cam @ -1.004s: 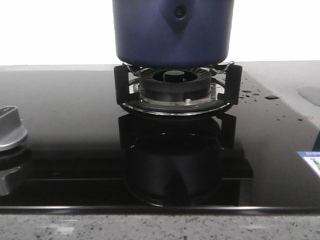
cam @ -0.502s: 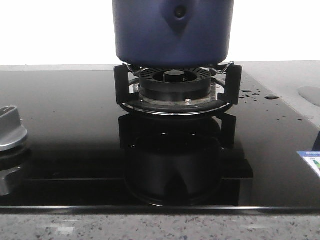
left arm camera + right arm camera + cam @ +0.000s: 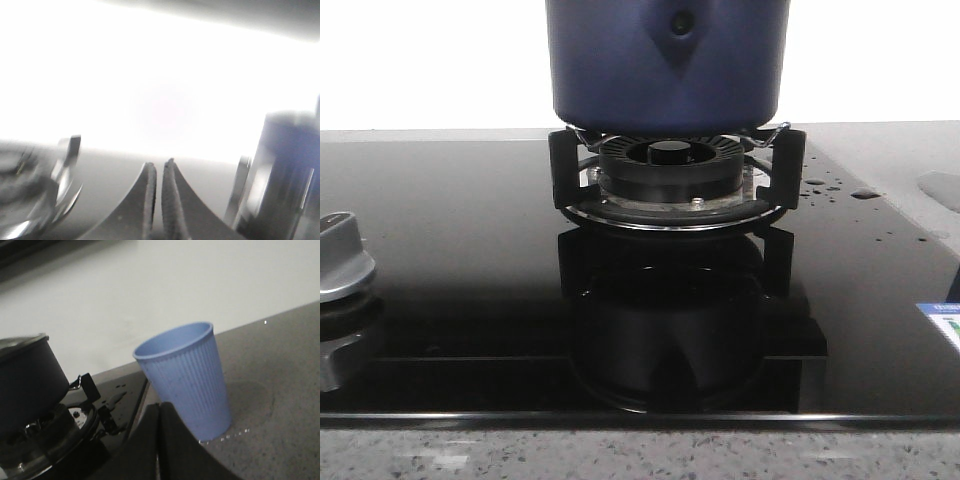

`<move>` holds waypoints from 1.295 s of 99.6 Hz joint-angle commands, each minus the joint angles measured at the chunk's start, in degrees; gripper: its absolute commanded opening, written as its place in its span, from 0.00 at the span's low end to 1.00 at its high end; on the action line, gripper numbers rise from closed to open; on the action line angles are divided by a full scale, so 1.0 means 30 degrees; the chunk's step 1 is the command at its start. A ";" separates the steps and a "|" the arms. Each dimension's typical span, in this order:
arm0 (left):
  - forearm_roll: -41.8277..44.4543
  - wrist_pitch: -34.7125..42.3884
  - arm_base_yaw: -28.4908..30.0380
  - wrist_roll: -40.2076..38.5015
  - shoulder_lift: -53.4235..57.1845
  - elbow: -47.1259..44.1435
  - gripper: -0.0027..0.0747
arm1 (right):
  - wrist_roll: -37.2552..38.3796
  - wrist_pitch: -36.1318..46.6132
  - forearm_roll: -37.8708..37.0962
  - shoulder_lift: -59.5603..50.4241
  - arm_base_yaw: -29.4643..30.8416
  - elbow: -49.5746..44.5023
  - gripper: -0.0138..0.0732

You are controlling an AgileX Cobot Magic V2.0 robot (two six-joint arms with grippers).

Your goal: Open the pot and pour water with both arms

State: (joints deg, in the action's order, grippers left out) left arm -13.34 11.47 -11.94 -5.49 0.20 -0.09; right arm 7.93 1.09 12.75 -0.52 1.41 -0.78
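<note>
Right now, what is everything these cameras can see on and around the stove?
pot: one, navy blue, on the burner stand
burner: one, black, under the pot
hob: one, glossy black glass, water drops right of the burner
knob: one, silver, hob's left edge
cup: one, light blue, ribbed, upright on the grey counter right of the hob
left hand: fingers together, holding nothing
right hand: fingers together, in front of the cup

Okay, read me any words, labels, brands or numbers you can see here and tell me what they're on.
Sticker at the stove top's right edge: blue and green print, too small and cut off to read.
Pot: no text showing.
Blue cup: no text showing.
Knob: no readable marks.
</note>
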 commanded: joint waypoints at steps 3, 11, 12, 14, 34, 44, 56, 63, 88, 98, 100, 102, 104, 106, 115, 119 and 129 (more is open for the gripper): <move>-0.4403 0.3240 0.0002 -0.0290 0.0581 -0.0848 0.01 | -0.0060 -0.0363 0.0356 -0.0210 0.0100 0.1327 0.08; -0.7010 0.3684 0.0002 -0.0290 0.0581 -0.0728 0.01 | -0.0060 -0.1702 0.0356 0.0077 0.0100 0.2382 0.08; -0.7376 0.3678 0.0002 -0.0290 0.0581 -0.0728 0.01 | -0.0060 -0.1797 0.0356 0.0165 0.0100 0.2472 0.08; -0.7854 0.3678 0.0002 -0.0290 0.0581 -0.0677 0.01 | -0.0060 -0.2087 0.0356 0.0307 0.0100 0.2748 0.08; -0.8140 0.4175 0.0002 -0.0290 0.0581 -0.0019 0.01 | -0.0060 -0.4166 0.0356 0.2255 0.0100 0.5024 0.08; -0.8140 0.4236 0.0002 -0.0290 0.0581 0.0159 0.01 | -0.0094 -0.3614 0.0356 0.3262 0.0100 0.5265 0.08; -0.8183 0.4250 0.0002 -0.0290 0.0581 0.0159 0.01 | -0.0094 -0.3028 0.0356 0.4054 0.0100 0.5279 0.08; -0.8183 0.4097 0.0002 -0.0290 0.0581 0.0159 0.01 | -0.0094 -0.2996 0.0356 0.4287 0.0100 0.5279 0.08; -0.7256 -0.1475 0.0002 -0.0085 -0.0147 0.1865 0.01 | -0.0275 -0.5104 0.0316 0.5178 0.0069 0.6200 0.08; -0.4631 -0.5239 0.0002 -0.0085 -0.1864 0.3804 0.01 | -0.0326 -0.7881 -0.0186 0.6318 0.0069 0.7672 0.08; -0.4329 -0.5878 0.0002 -0.0085 -0.2340 0.4278 0.01 | -0.0337 -0.8503 -0.0340 0.6606 0.0069 0.8058 0.08; -0.3896 -0.6458 0.0002 -0.0085 -0.2844 0.4751 0.01 | -0.0337 -0.9157 -0.0508 0.6805 0.0069 0.8461 0.08; -0.3506 -0.6803 0.0002 -0.0085 -0.3374 0.5244 0.01 | -0.0337 -0.9808 -0.0646 0.7126 0.0069 0.8863 0.08; -0.3202 -0.7334 0.0002 -0.0085 -0.3915 0.5573 0.01 | -0.0337 -1.0250 -0.0716 0.7457 0.0069 0.9135 0.08; -0.2613 -0.9481 0.0002 0.0495 -0.6183 0.7647 0.01 | -0.0337 -1.3162 -0.0849 0.8997 0.0069 1.0859 0.08; -0.2812 -1.0455 0.0002 0.1121 -0.7295 0.8518 0.01 | -0.0337 -1.4501 -0.0849 0.9679 0.0069 1.1566 0.08; -0.5154 -1.2389 -0.0158 0.4725 -0.9636 1.0231 0.03 | -0.0611 -1.7047 -0.0849 1.0927 0.0029 1.2811 0.08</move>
State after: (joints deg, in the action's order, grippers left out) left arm -23.61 -23.99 -11.94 0.58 -23.19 25.19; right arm 7.75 -46.59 10.49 29.16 1.41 33.45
